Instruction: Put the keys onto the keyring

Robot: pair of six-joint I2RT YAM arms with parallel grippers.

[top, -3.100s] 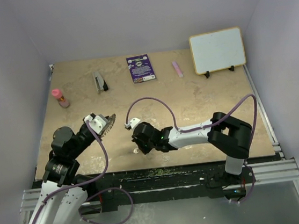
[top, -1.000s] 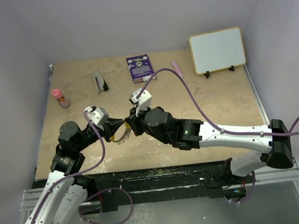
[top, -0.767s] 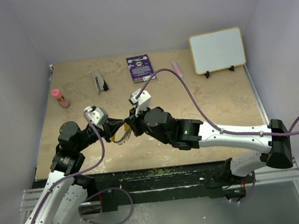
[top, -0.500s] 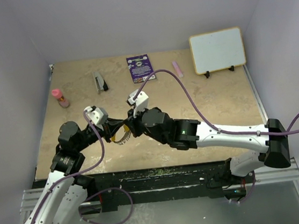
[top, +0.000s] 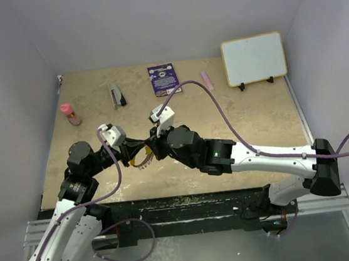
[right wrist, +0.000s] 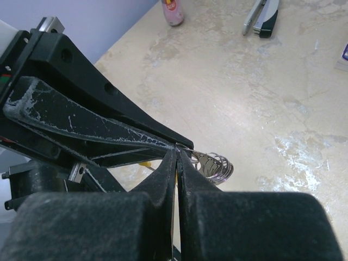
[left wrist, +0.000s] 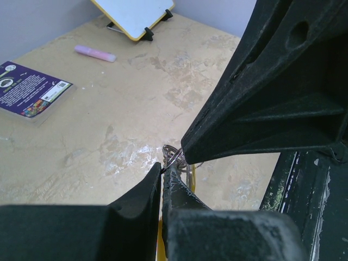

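My two grippers meet tip to tip above the table's front left. The left gripper (top: 141, 145) is shut on the keyring (top: 145, 151), a coil of thin silvery loops that shows at its tips in the left wrist view (left wrist: 174, 154). Two yellow pieces show by it. The right gripper (top: 152, 147) is shut on a thin silvery key whose blade shows edge-on between its fingers (right wrist: 184, 163). Its tips touch the keyring (right wrist: 215, 165) and the left fingers (right wrist: 109, 128). A yellow key head (left wrist: 159, 244) peeks from under the left jaws.
A grey-and-black oblong tool (top: 117, 95), a purple card (top: 164, 79), a pink stick (top: 207, 79) and a small whiteboard (top: 253, 58) stand along the back. A pink bottle (top: 69, 114) is at the far left. The table's front edge (top: 188, 197) lies just below the grippers.
Three seconds ago my right gripper was low by the table's front; it has reached out and met the left gripper at the keyring. Over the last second both barely moved.
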